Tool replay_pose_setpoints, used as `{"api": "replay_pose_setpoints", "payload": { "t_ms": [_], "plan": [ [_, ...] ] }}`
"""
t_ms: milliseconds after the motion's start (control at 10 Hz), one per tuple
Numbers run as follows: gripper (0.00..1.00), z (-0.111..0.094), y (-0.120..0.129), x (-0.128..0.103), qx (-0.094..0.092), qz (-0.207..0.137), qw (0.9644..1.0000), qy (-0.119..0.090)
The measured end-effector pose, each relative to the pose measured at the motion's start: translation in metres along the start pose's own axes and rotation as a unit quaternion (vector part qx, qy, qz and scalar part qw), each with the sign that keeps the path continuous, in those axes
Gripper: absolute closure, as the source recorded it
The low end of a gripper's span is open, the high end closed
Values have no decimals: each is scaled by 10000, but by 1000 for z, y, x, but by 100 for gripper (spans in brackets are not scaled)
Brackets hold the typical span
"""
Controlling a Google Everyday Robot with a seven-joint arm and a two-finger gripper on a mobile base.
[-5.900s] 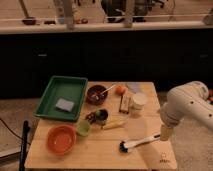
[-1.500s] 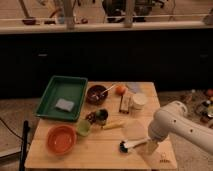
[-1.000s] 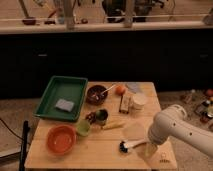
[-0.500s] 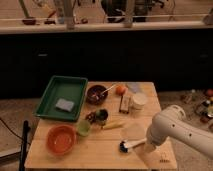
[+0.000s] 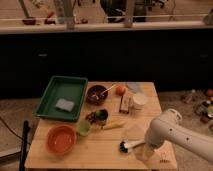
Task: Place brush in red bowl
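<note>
The brush [image 5: 129, 145] lies on the wooden table [image 5: 100, 150] at the front right, its black bristle head [image 5: 123, 147] pointing left and its white handle running right under my arm. My gripper [image 5: 145, 151] hangs at the end of the white arm [image 5: 175, 132], right over the handle's right end, low at the table. The red bowl [image 5: 61, 138] sits at the front left of the table, well apart from the brush and the gripper.
A green tray [image 5: 62, 98] with a grey sponge stands at the back left. A dark brown bowl with a spoon [image 5: 96, 93], an orange fruit [image 5: 120, 90], a white cup [image 5: 138, 101], a light-green cup [image 5: 83, 128] and a yellow piece [image 5: 113, 125] fill the middle.
The arm has swung from the right side down to the table's front right and lowered the gripper onto the brush handle. The brush has stayed in place.
</note>
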Motion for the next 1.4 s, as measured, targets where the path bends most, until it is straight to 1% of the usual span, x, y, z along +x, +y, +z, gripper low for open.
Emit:
{"api": "replay_pose_setpoints", "payload": {
  "t_ms": [100, 200, 300, 400, 700, 900, 1100, 1400],
  "plan": [
    [20, -2, -2, -1, 40, -68, 10000, -23],
    [20, -3, -5, -4, 69, -159, 9998, -37],
    [20, 0, -15, -22, 116, -517, 9985, -111],
    [20, 6, -20, -34, 119, -741, 9970, -180],
    [20, 22, -23, -40, 60, -1112, 9935, -250],
    [20, 35, -25, -34, 14, -1175, 9927, -277],
    [20, 42, -28, -20, -9, -1190, 9925, -286],
    [20, 42, -33, -3, 36, -1211, 9921, -324]
  ]
}}
